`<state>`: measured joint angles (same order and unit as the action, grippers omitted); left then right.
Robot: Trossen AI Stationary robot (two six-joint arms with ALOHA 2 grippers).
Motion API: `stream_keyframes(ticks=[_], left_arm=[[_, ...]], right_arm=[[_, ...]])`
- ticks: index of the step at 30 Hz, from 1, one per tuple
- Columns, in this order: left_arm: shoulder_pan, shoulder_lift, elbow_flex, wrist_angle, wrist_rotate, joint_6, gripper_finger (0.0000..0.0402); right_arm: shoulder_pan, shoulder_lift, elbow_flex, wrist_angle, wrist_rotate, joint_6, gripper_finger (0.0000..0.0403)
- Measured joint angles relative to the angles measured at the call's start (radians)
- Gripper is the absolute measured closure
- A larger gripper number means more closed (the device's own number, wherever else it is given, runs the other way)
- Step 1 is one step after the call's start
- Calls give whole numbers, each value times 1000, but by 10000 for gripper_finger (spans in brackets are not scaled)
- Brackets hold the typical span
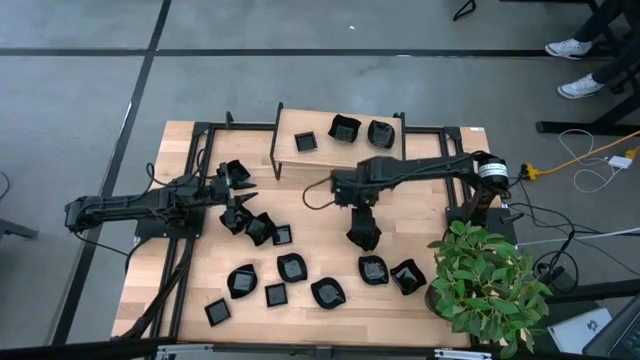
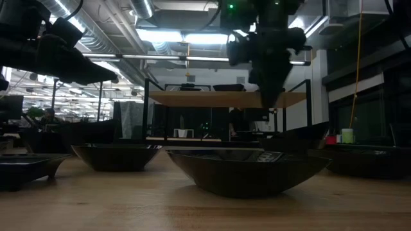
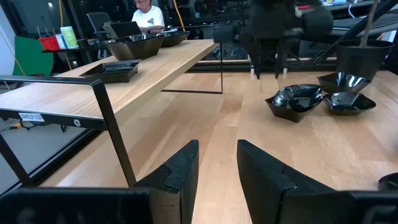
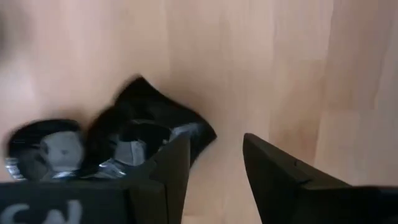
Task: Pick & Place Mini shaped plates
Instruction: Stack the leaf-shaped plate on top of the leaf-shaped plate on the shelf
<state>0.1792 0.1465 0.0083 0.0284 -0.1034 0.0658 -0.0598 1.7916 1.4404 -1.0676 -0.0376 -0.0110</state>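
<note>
Three mini shaped plates (image 1: 345, 128) on raised shelf (image 1: 290, 122), about eleven on table (image 1: 320, 245). Left gripper (image 3: 217, 171), right gripper (image 4: 214, 162): fingers apart, empty.

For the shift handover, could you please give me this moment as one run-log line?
left hand: open, empty, beside plate cluster | right hand: open, empty, above table near two plates | shelf: three plates placed
</note>
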Motion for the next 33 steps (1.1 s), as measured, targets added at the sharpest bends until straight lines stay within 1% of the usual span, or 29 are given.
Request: stream_keyframes(ticks=[3,8,20,26,30,33], left_arm=[[0,0,0,0,0,0,297],[0,0,0,0,0,0,297],[0,0,0,0,0,0,297],[0,0,0,0,0,0,297],[0,0,0,0,0,0,297],[0,0,0,0,0,0,297]], right_arm=[[36,0,-16,5,15,31,253],[99,0,-18,15,22,31,253],[250,0,-18,13,19,86,253],[296,-1,-24,17,23,113,253],[308,-1,-63,24,69,150,253],[308,-1,-91,33,76,171,253]])
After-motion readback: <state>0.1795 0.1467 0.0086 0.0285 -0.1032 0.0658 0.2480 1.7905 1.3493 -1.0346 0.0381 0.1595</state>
